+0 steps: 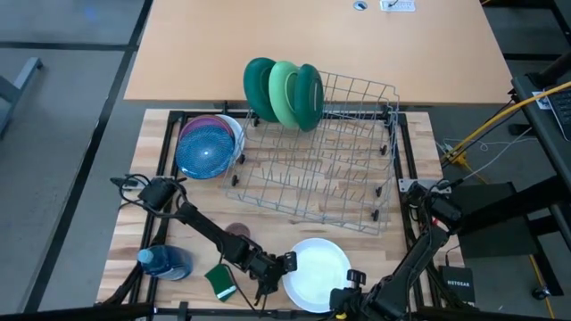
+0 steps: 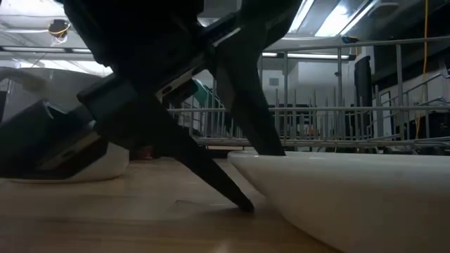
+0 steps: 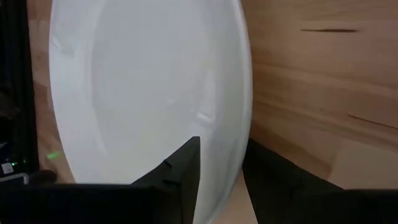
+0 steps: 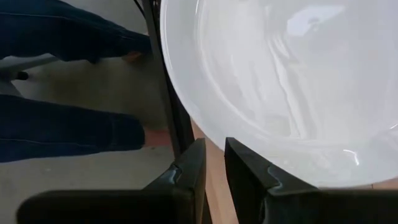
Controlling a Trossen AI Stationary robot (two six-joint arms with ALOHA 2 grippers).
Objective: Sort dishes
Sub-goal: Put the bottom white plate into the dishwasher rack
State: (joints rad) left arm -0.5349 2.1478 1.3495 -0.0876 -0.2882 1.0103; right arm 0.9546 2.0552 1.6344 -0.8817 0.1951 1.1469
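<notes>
From above: wire dish rack (image 1: 332, 169) in the middle of the table. Three green plates (image 1: 285, 91) standing on edge in the rack's far left corner. Stack of blue, pink and purple dishes (image 1: 210, 145) just beside the rack's left side. White plate (image 1: 317, 274) lying flat on the wood, on the near side of the rack. Left gripper (image 1: 287, 262) at the left rim of that plate, right gripper (image 1: 352, 281) at its near right rim. Farther left of the rack's near side, a small brown mug (image 1: 237, 232), a green sponge (image 1: 221, 281) and a blue bottle (image 1: 165, 261).

From table height: left gripper (image 2: 261, 179) in front of the rack (image 2: 316, 126), spread, with one finger inside the white plate (image 2: 365, 190) and one outside, tip on the wood.

From the left wrist: left gripper (image 3: 227, 162) with the white plate's (image 3: 143, 87) rim between its fingers, not squeezed tight.

From the right wrist: right gripper (image 4: 214, 155) right at the white plate's (image 4: 280, 74) rim; cannot tell if pinching it. Past the table edge, a person's legs in blue trousers (image 4: 62, 124).
</notes>
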